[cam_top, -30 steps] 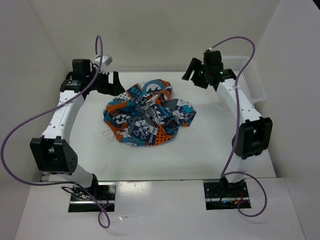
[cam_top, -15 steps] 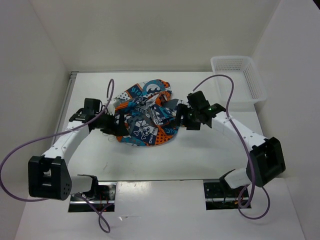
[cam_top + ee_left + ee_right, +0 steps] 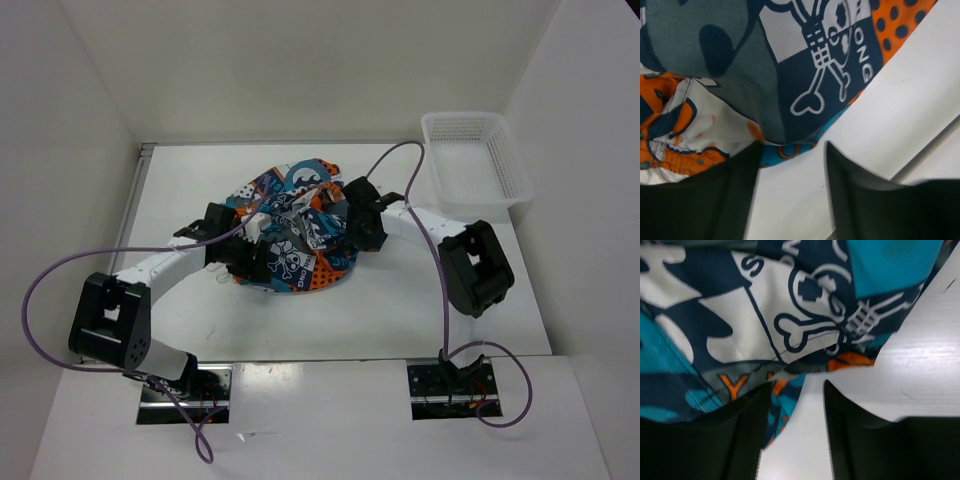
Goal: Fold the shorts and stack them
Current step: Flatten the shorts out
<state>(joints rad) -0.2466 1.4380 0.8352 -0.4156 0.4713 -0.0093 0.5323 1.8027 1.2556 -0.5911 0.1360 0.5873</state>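
Observation:
The shorts (image 3: 296, 226) lie crumpled in a heap at the middle of the white table (image 3: 400, 300), showing skulls, teal, orange and dark patches. My left gripper (image 3: 238, 254) is down at the heap's near-left edge. In the left wrist view the left gripper (image 3: 791, 150) stands open over bare table, the shorts (image 3: 790, 65) reaching its left finger. My right gripper (image 3: 354, 226) is at the heap's right edge. In the right wrist view the right gripper (image 3: 796, 386) is open, a fold of the shorts (image 3: 765, 315) hanging just inside the gap beside its left finger.
A white mesh basket (image 3: 474, 160) stands at the back right corner of the table. White walls close in the table on the left, back and right. Purple cables loop from both arms.
Both arms came down from the table's far sides to the edges of the shorts. Both pairs of jaws have narrowed. The heap lies where it was.

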